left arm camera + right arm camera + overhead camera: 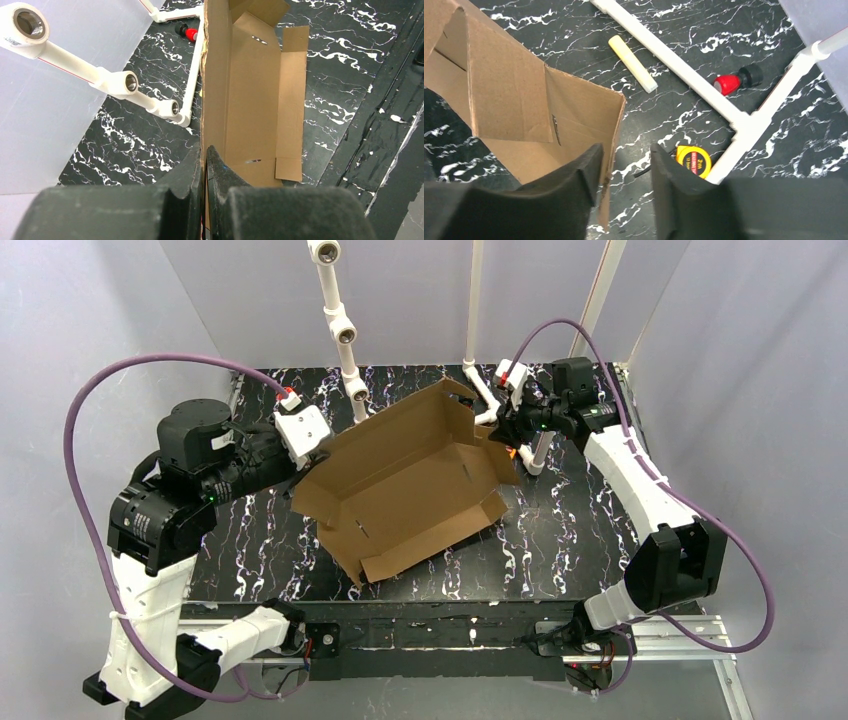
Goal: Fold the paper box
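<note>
paper box (410,480): one end pinched, other end loose, slip and snag risk

The paper box is held tilted mid-frame in the top view, above the black marbled table (570,530), opened out, its walls partly raised and its end flaps not tucked.

The left gripper (204,157), at the box's left end in the top view, is clamped tight on the thin top edge of one long wall. The right gripper (624,160) is at the box's right end, jaws partly apart. The end wall's edge stands between them, close against the left-of-frame finger, and nothing is pinched.

Likely risks:
- The right jaws close off-centre, so the wall edge slides out or the corner crushes.
- The left grip is on bare edge only. A hard pull could tear or crease the cardboard, or swing the whole box round.
- The yellow tape measure (693,160) lies on the table well below the right-of-frame finger and could get nudged or caught if the gripper comes down.
- The white pipe frame (684,65) is near the box's far side, so a raised flap may hit it.
</note>
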Controlling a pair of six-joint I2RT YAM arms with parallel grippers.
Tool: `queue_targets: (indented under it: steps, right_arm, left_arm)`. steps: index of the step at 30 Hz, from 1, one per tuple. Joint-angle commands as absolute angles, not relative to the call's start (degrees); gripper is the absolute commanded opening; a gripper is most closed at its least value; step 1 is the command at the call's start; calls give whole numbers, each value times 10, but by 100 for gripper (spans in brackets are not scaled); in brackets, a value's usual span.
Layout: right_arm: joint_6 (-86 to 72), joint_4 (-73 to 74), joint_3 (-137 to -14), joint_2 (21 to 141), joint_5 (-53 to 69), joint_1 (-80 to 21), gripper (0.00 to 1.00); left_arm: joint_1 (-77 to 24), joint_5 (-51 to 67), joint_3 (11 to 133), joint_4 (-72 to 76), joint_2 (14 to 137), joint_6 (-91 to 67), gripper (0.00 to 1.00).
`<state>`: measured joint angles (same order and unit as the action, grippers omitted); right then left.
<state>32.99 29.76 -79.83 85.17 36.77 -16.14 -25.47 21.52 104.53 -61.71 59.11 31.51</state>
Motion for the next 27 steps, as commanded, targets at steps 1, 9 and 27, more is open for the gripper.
queue_targets:
  steps: [1,9,27]
  right_arm:
    - [316,261,-782,832,373,-165,36]
    - [274,191,-746,786,352,-154,1]
    - [86,-84,-619,798,260,-204,1]
  left_arm:
    - [-262,236,1055,-593,593,309,0]
    - [-281,241,1100,-583,638,307,0]
    - [-306,87,1061,-558,629,362,0]
